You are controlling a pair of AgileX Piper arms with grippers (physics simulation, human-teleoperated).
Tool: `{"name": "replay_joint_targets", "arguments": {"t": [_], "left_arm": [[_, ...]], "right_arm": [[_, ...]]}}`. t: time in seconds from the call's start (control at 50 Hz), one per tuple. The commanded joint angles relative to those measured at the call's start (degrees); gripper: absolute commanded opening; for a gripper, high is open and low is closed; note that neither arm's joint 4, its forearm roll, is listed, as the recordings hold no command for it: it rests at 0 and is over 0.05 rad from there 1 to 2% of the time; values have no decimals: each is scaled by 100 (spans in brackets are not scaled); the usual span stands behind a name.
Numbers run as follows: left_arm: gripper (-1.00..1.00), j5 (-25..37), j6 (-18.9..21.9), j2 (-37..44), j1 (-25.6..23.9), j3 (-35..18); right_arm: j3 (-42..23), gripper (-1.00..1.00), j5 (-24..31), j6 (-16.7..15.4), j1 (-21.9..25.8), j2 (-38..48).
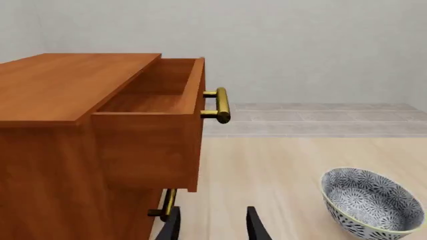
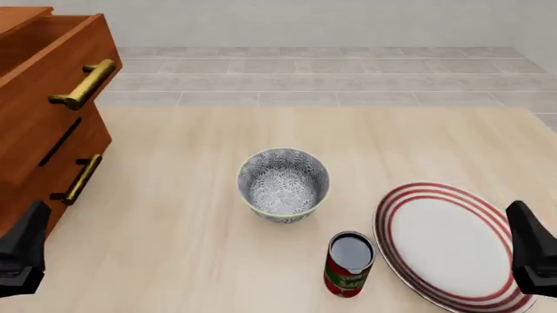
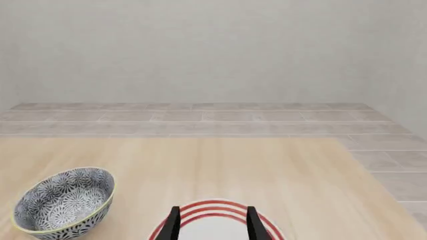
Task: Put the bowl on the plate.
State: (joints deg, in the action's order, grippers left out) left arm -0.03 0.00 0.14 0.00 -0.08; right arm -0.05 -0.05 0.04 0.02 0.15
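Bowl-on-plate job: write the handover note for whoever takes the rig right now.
Left tool: open, empty, near the drawer cabinet, whose top drawer is open.
Right tool: open, empty, above the plate's near edge.
Bowl: upright on the table, mid-table, left of the plate and apart from it.
Can: upright between them, close to the plate's left rim.
Done: nothing; bowl not grasped.
Left: grasp the bowl, lift it past the can, set it on the plate.

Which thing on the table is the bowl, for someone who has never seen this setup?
Start at the wooden drawer cabinet on the left of the table and look right, to the table's middle. The bowl stands there alone, upright and empty. It is deep and grey-and-white patterned, unlike the flat red-ringed plate and the small labelled can nearer you.
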Motion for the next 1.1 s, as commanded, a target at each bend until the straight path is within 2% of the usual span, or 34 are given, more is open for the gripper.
{"name": "replay_joint_targets", "arguments": {"t": [0.02, 0.12, 0.14, 0.18, 0.32, 0.34, 0.5, 0.52, 0.56, 0.58, 0.62, 0.64, 0.68, 0.74, 0.76, 0.78, 0.82, 0.86, 0.92, 0.96, 1.04, 1.1], "left_arm": [[100, -7, 0, 28, 0, -16], [100, -7, 0, 28, 0, -16], [100, -7, 0, 28, 0, -16], [100, -7, 0, 28, 0, -16], [100, -7, 0, 28, 0, -16], [100, -7, 0, 28, 0, -16], [100, -7, 0, 28, 0, -16], [100, -7, 0, 28, 0, -16], [100, -7, 0, 28, 0, -16], [100, -7, 0, 28, 0, -16], [100, -7, 0, 28, 0, -16], [100, -7, 0, 28, 0, -16], [100, -7, 0, 28, 0, -16], [100, -7, 0, 28, 0, -16], [100, -7, 0, 28, 0, -16], [100, -7, 0, 28, 0, -16], [100, -7, 0, 28, 0, -16], [100, -7, 0, 28, 0, -16], [100, -7, 0, 28, 0, -16], [100, -7, 0, 28, 0, -16], [100, -7, 0, 28, 0, -16], [100, -7, 0, 28, 0, -16]], "right_arm": [[-17, 100, -105, -2, 6, 138], [-27, 100, -221, 8, -6, 264], [-44, 100, -91, 34, 77, 186], [-36, 100, -478, -26, 247, 696], [-62, 100, -922, -21, 357, 1276], [-145, 100, -648, 13, 503, 1064], [-761, 100, -1053, 14, 842, 2048], [-835, 100, -1189, 20, 952, 2371], [-962, 100, -1176, -101, 1125, 2366], [-1503, 100, -1331, -47, 1545, 3154], [-1639, 100, -1386, -61, 1581, 3350], [-1745, 100, -1428, -123, 1787, 3551], [-1882, 100, -1514, -121, 1779, 3765], [-2057, 100, -1512, -16, 1883, 4013], [-2162, 100, -1488, -3, 1982, 4241], [-2560, 100, -1479, -74, 2255, 4868], [-2750, 100, -1448, -59, 2347, 5219], [-2838, 100, -1485, -236, 2419, 5373], [-3057, 100, -1424, -11, 2527, 5838], [-3185, 100, -1376, -131, 2585, 6026], [-3530, 100, -1114, 132, 2731, 6262], [-3817, 100, -881, -30, 2849, 6484]]}}
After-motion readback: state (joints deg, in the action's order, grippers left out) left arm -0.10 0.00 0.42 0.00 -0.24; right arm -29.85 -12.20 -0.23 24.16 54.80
